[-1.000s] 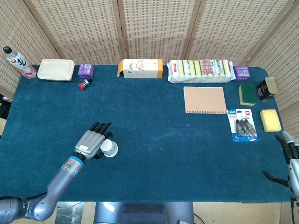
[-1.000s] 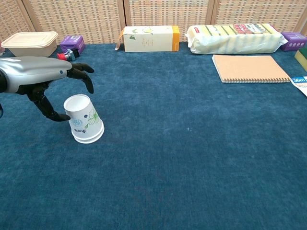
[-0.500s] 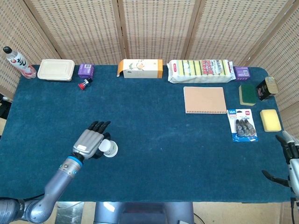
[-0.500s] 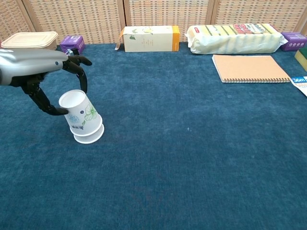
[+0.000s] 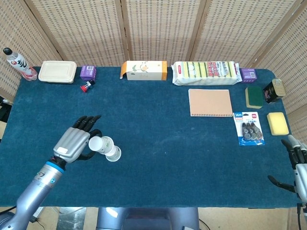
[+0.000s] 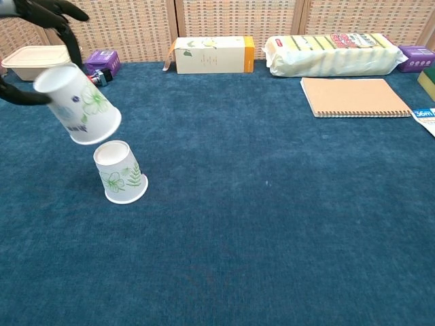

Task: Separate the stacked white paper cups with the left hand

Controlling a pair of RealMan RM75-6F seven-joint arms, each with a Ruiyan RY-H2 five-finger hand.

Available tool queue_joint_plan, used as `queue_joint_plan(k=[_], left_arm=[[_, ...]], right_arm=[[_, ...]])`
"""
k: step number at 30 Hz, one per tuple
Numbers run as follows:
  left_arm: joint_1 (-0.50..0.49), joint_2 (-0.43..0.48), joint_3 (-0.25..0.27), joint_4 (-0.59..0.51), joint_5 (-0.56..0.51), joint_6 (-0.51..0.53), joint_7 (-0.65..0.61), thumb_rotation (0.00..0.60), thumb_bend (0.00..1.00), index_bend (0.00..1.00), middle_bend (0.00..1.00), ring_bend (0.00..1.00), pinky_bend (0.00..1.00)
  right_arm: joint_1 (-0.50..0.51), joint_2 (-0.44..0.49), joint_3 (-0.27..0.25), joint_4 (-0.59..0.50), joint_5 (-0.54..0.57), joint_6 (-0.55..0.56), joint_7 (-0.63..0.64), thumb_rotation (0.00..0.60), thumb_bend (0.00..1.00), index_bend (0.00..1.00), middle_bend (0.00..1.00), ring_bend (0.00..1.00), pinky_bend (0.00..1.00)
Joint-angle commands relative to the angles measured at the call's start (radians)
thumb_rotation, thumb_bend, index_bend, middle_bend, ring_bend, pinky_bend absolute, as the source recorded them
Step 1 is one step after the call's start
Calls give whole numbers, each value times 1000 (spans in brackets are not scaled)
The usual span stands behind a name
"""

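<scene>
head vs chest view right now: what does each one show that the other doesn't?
Only the head view: the whole left hand on its forearm, the right hand at the table's right edge, holding nothing, the bottle, the yellow sponge and the can.

Only the chest view: clear air between the lifted cup, held tilted, and the upside-down cup on the cloth, plus their green leaf prints.

Both: the two cups, the notebook, the white-and-orange box, the lunch container.
</scene>
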Motion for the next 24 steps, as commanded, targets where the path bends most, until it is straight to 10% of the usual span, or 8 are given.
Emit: queue_joint_plan(k=[1, 24], left_arm=[[27, 29, 12, 23, 23, -1, -51, 600, 262, 382, 0, 0, 29], [-8, -249, 36, 396, -84, -165, -132, 600, 261, 382, 0, 0, 29]], right_arm=[[0, -1, 0, 0, 0, -1, -3, 600, 92, 45, 0, 0, 0], [2, -1, 1, 0, 8, -9, -2, 600, 92, 45, 0, 0, 0]])
